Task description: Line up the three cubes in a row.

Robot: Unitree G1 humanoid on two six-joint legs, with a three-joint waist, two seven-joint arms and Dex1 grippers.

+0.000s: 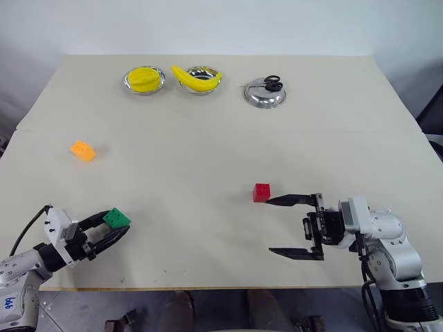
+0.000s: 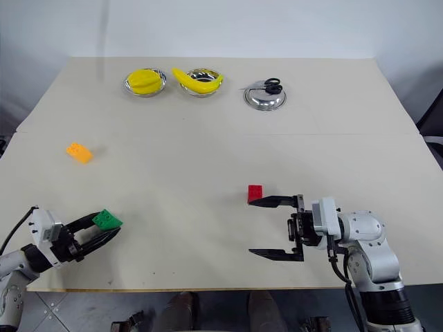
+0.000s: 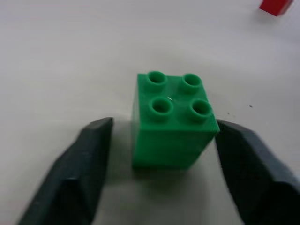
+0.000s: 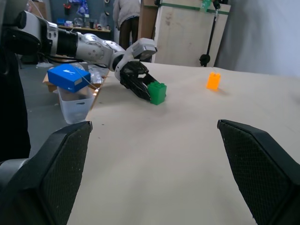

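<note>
Lower left: left gripper (image 1: 109, 230) fingers straddle the green cube (image 1: 116, 219), one touching, not clamped. Orange cube (image 1: 83, 151) at mid left. Red cube (image 1: 261, 192) at centre, beside the wide-open right gripper (image 1: 294, 227). Step: grasping green; next, probably clamp and carry it toward red.

The person (image 4: 125, 14) behind the table is cut off at the shoulders by the picture's top edge

Orange cube (image 1: 82, 151); green cube (image 1: 116, 219); red cube (image 1: 261, 192); yellow fruit (image 1: 144, 78); black scissors (image 1: 271, 84).
</note>
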